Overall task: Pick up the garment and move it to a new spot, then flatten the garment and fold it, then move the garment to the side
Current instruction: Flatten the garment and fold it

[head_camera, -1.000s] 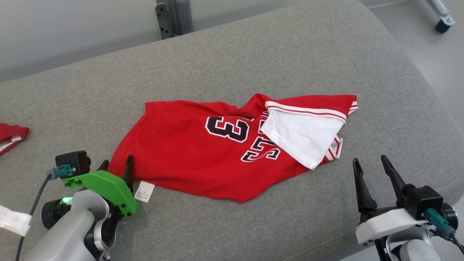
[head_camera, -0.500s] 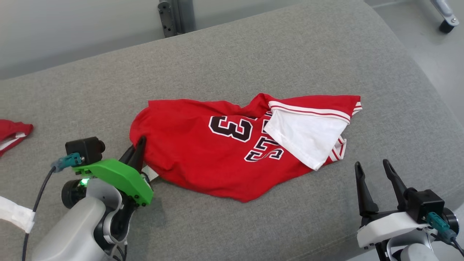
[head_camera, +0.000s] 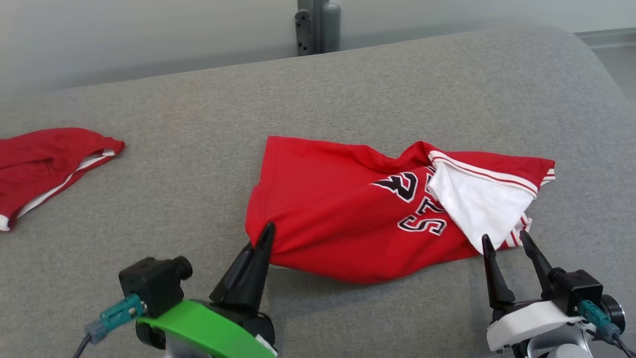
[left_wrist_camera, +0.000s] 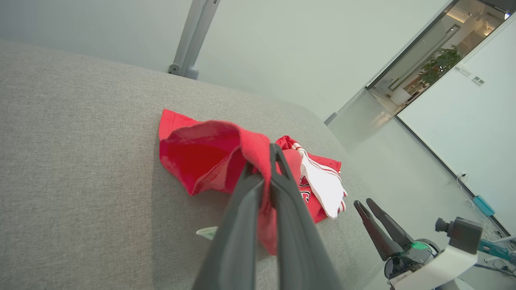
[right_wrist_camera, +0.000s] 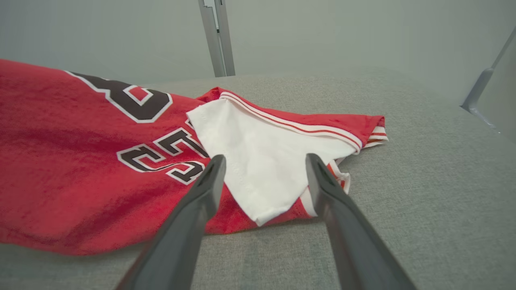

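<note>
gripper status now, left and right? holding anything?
Left gripper: closed, pinching the near-left edge of the red jersey.
Right gripper: open, holding nothing.

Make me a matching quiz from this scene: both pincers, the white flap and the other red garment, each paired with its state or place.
Column one:
1 left pincer
2 right pincer
3 white flap
4 second red garment

Column two:
A open, empty
B far left on the cushion
C shut on the jersey edge
D lying over part of the lettering

Pairs: 1-C, 2-A, 3-D, 4-B
</note>
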`<state>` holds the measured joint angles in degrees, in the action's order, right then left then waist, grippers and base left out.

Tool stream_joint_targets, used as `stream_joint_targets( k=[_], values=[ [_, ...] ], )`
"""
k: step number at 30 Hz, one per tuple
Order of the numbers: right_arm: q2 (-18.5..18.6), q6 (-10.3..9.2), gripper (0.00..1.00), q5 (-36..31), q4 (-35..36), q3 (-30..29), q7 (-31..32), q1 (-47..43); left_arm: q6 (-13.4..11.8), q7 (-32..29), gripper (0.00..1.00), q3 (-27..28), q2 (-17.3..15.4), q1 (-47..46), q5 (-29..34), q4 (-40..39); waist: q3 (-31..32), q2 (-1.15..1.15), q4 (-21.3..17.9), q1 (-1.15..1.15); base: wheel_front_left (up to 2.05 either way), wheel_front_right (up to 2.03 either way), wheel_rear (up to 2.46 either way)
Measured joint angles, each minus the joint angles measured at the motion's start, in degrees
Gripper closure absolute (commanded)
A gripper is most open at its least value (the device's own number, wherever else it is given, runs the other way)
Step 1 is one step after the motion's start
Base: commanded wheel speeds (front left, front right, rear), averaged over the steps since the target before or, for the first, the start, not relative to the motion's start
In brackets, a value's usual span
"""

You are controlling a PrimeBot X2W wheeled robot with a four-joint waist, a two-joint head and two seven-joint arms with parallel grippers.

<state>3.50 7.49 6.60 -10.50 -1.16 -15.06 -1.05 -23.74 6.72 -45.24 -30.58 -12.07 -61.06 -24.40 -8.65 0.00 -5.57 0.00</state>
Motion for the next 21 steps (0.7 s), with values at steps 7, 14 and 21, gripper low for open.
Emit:
stream_joint_targets(
  k=[7,14,21],
  values=[
    [0.64,0.00,0.00,0.00,-0.21,1.03,0.00,0.41,-2.53,-0.66,1.00,-2.48,0.99,2.21,0.65,-7.32,0.12,0.00,4.01,0.00,0.00,0.00,0.00],
    [1.40,0.00,0.00,0.33,-0.43,2.76,0.00,3.48,1.62,-4.30,1.00,-2.18,4.68,-6.67,-0.53,3.86,-1.84,0.00,3.24,0.00,0.00,0.00,0.00],
    [1.26,0.00,0.00,0.74,-1.32,3.35,0.00,4.97,6.19,-8.75,1.00,-0.38,9.72,-19.01,-3.21,24.27,-3.85,0.00,-1.52,0.00,0.00,0.00,0.00]
  ],
)
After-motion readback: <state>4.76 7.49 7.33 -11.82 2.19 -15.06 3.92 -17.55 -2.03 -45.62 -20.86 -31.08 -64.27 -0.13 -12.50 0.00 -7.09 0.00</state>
